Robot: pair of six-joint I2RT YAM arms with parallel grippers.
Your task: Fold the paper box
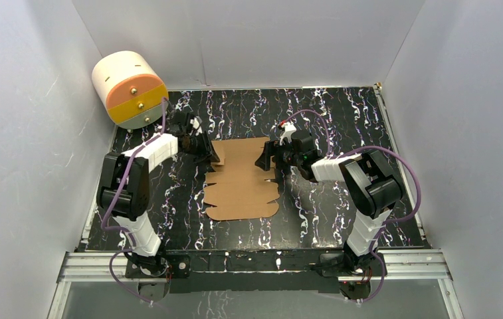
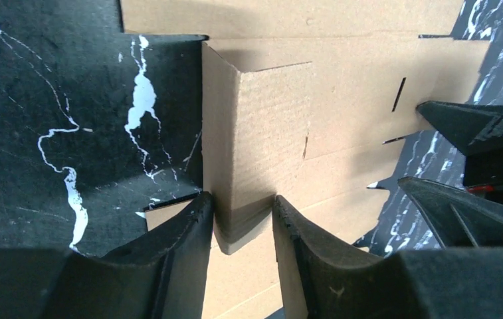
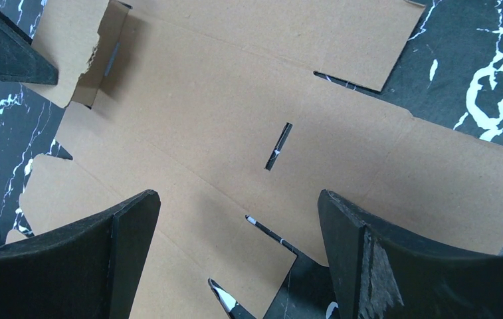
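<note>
From above, the paper box lies as a flat brown sheet on the black marbled table, to the right of the cream-and-orange drawer unit and nearer the arm bases than it. The sheet's long axis runs from the far wall toward the bases, with notches along its two sides. The left arm bends up and reaches forward, putting the left tool between the drawer unit and the sheet, at the sheet's far left corner. The right arm folds inward the same way, and the right tool sits at the sheet's edge on the side away from the drawer unit.

In the left wrist view, a flap stands up from the sheet. The left tool's fingers are set narrow, one on each side of the flap's lower end, not yet pinching it.

In the right wrist view, the right tool's fingers are spread wide above the flat sheet, holding nothing. A short slot lies just beyond the gap between them.
</note>
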